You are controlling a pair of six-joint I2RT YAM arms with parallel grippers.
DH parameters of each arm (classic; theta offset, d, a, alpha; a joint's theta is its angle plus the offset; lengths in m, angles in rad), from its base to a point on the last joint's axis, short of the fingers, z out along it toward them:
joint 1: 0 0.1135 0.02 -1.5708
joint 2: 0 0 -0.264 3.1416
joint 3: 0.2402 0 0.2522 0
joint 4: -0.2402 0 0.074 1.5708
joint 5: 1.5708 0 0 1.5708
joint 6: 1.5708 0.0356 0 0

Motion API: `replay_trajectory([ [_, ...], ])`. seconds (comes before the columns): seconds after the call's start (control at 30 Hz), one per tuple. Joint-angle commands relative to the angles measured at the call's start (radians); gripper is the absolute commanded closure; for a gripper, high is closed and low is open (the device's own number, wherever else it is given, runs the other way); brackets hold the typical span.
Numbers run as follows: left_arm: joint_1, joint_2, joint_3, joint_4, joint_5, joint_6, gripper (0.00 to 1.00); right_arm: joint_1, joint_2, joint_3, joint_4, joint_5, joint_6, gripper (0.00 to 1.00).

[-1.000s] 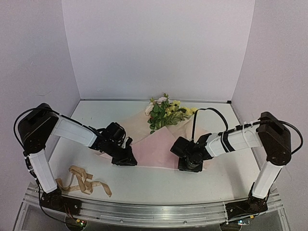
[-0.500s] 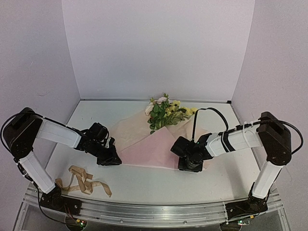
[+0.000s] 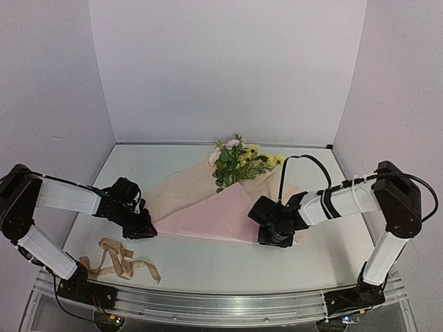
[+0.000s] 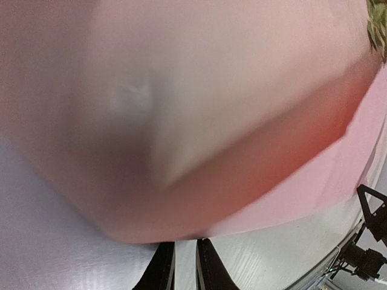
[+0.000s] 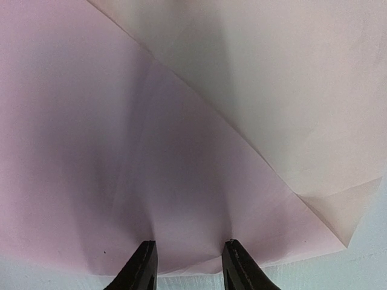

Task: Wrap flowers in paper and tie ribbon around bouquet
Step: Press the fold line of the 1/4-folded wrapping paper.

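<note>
Jaws nearly closed on a corner of paper [image 3: 214, 211] at left gripper [image 4: 185, 257], jaws part open at right gripper [image 5: 186, 260], tips at paper's near edge, flowers [image 3: 239, 162] beyond both, at its far end.

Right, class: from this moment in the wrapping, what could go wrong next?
1. The thin paper spans between the left jaws, slightly open at its left corner, and the right jaws, open astride its near edge; more pull might tear it or drag it free.
2. The flowers lie unheld at its far corner, so tugging could shift them.
3. The ribbon lies by the left arm and might snag.
</note>
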Motion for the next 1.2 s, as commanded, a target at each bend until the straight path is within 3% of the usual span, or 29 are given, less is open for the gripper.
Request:
replay_trajectory([
  [0.0, 0.092, -0.081, -0.026, -0.104, -0.065, 0.042, 0.85, -0.007, -0.022, -0.03, -0.037, -0.008, 0.017, 0.61],
  [0.2, 0.168, -0.154, -0.029, -0.151, -0.038, 0.06, 0.84, -0.007, -0.036, -0.037, -0.037, -0.007, 0.017, 0.61],
  [0.43, 0.112, -0.266, 0.125, -0.202, 0.058, 0.1, 0.81, -0.013, -0.091, -0.035, -0.038, -0.017, 0.017, 0.6],
  [0.63, -0.067, -0.051, 0.283, -0.092, 0.08, 0.077, 0.82, -0.054, -0.188, -0.078, -0.035, -0.038, 0.033, 0.58],
  [0.87, -0.136, 0.233, 0.475, 0.056, 0.149, 0.074, 0.85, -0.096, -0.213, -0.153, 0.044, -0.095, 0.058, 0.57],
  [1.17, -0.186, 0.413, 0.604, 0.087, 0.188, 0.064, 0.86, -0.11, -0.192, -0.243, 0.153, -0.136, 0.123, 0.59],
])
